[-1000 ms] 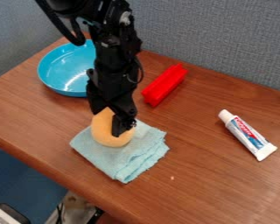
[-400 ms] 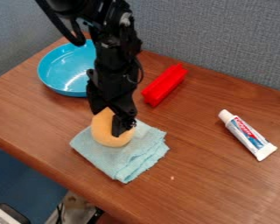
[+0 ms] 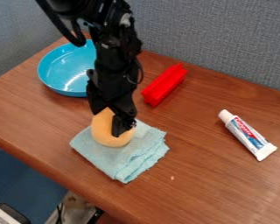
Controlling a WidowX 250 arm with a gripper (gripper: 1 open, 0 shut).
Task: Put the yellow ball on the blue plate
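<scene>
The yellow ball (image 3: 108, 131) sits on the pale teal folded cloth (image 3: 122, 147), near the front edge of the wooden bench (image 3: 213, 166). My black hand (image 3: 112, 119) points straight down over it, its two fingers (image 3: 122, 120) spread wide and reaching down on either side of the ball's upper half. I cannot tell from this view whether the fingers touch the ball; it rests on the cloth and is not lifted.

The blue plate (image 3: 59, 79) lies at the back left of the bench, well apart from the ball and partly hidden behind my arm. A red block (image 3: 164, 85) lies just to the right of the arm, between the plate and the far right side. A toothpaste tube (image 3: 248, 134), white with red and blue print, lies at an angle near the right edge, well apart from everything else. Behind the bench stands a grey-blue wall (image 3: 224, 35).
</scene>
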